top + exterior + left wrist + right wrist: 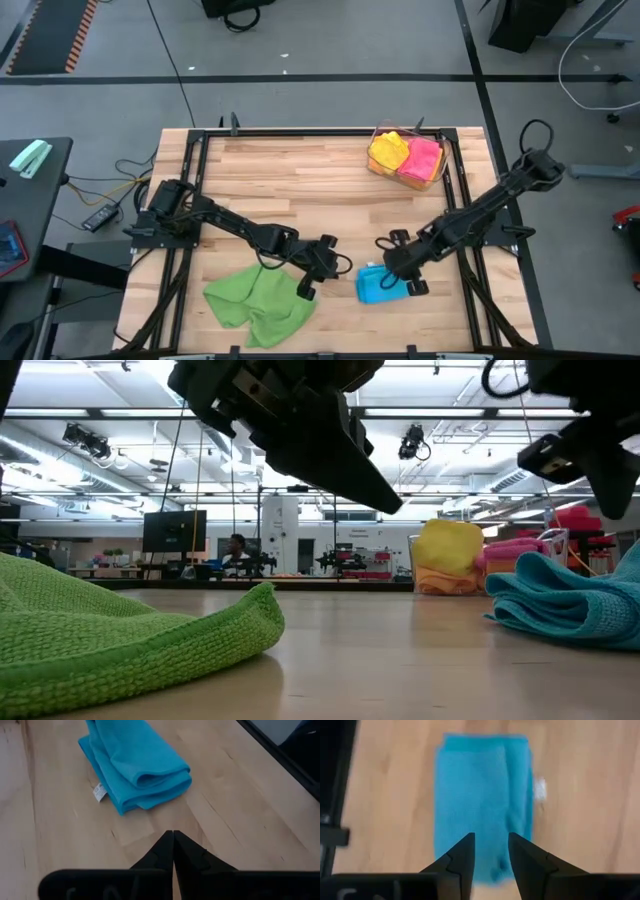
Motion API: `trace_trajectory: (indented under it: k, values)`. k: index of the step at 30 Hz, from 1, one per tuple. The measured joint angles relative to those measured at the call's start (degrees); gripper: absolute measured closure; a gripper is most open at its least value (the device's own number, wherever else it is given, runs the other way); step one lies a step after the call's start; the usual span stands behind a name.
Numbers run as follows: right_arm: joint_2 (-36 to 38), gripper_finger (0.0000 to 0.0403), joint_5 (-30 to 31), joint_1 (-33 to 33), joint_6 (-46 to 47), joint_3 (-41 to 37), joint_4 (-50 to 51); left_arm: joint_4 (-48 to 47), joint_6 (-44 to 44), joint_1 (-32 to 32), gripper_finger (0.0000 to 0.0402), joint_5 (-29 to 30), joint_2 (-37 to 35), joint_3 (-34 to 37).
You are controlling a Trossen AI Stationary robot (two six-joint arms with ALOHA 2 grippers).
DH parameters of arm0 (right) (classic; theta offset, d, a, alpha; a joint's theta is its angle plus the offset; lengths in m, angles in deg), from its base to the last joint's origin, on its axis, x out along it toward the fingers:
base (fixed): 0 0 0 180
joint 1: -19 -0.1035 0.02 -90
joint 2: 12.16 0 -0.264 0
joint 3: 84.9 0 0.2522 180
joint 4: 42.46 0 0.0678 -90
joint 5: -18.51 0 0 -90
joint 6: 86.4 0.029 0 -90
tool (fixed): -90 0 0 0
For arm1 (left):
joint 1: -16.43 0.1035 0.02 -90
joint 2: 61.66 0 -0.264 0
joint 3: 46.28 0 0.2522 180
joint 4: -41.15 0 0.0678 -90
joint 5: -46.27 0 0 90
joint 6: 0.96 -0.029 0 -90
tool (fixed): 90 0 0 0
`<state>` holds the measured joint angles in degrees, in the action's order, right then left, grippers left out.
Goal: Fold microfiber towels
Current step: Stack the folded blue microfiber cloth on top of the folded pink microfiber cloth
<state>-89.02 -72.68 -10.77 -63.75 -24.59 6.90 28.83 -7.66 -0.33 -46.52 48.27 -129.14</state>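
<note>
Blue towel folded, counter's 5 o'clock; right gripper above it, fingers parted, empty. Left gripper fingers closed, empty. Green towel crumpled, 7 o'clock: soft, light; pinch corner.

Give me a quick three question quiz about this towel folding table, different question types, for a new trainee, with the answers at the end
1. True or false: the blue towel lies folded on the table, under the right gripper.
2. Multiple choice: the green towel is A) folded in the bin, B) lying rumpled on the table near the left gripper, C) held up by both grippers.
3. Fill in: the clear bin at the table's far edge holds a pink towel and a ______ towel.

Key:
1. True; the right gripper's fingers stand apart above it.
2. B; the left gripper's fingers are shut and empty.
3. Yellow.
</note>
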Motion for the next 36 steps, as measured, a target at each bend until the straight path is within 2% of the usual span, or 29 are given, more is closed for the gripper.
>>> trace_trajectory:
  k: [5, 8, 10, 15, 20, 23, 31, 36]
  values:
    - [-2.68, 0.0257, 7.76, -4.43, -0.3, 0.63, -5.0, 0.09, -0.02, 0.02, 0.0372, 0.0, 0.11, 0.0]
    - [-3.66, 0.0243, 13.06, -5.8, 1.78, 0.69, -4.37, 0.16, -0.02, 0.08, 0.0371, 0.0, 0.11, 0.0]
    - [-3.75, 0.0232, 13.76, -5.2, 5.52, 0.69, -2.3, 0.42, -0.08, 0.09, 0.0373, 0.0, 0.11, 0.0]
    - [-3.92, 0.0192, 8.23, -1.42, 8.67, 0.7, -1.32, 0.37, -0.36, 0.07, 0.0383, -0.01, 0.11, 0.0]
    - [-5.31, 0.0146, 4.98, 2.62, 4.86, 0.45, -5.97, 0.36, -0.65, 0.2, 0.0387, 0.0, 0.11, 0.0]
    - [-7.86, 0.0131, 2.17, 4.78, 2.64, 0.45, -8.58, -0.16, -0.63, 0.31, 0.0387, 0.0, 0.11, -0.01]
    - [-17.49, 0.0137, -6.29, 7.86, -3.11, 0.39, -12.23, -1.95, -0.26, 0.31, 0.0377, -0.02, 0.11, -0.02]
    - [-19.52, 0.0178, -6.19, 7.94, -4.29, 0.71, -11.92, -2.22, 0.02, 0.31, 0.0386, -0.02, 0.11, -0.02]
